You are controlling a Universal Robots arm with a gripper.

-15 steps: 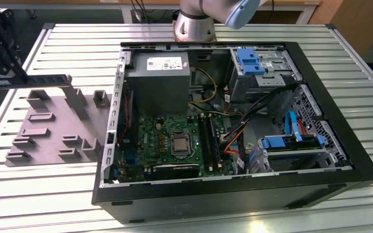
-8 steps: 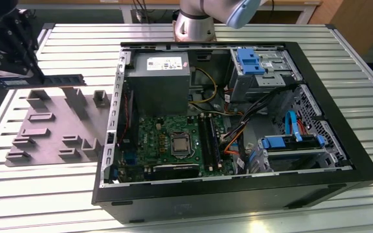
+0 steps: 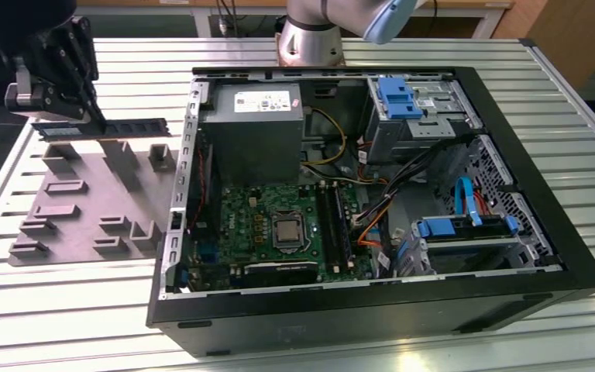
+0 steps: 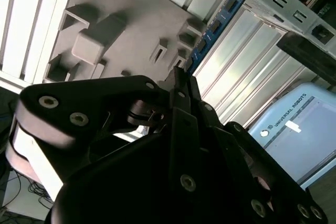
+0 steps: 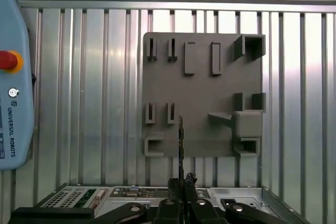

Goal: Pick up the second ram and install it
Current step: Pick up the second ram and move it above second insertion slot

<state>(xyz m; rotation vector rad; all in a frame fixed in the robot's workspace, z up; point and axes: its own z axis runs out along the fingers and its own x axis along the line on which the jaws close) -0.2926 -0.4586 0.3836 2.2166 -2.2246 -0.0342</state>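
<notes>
Upper left of the exterior view: the gripper has its fingers drawn in narrow, clamped on the second ram. The stick is held level over the grey holder tray, outside the computer case.

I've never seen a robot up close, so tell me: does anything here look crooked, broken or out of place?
Nothing stands out. The pincer holds the second ram level over the grey tray, and the open computer case lies flat on the slatted table, with nothing spilled.
</notes>
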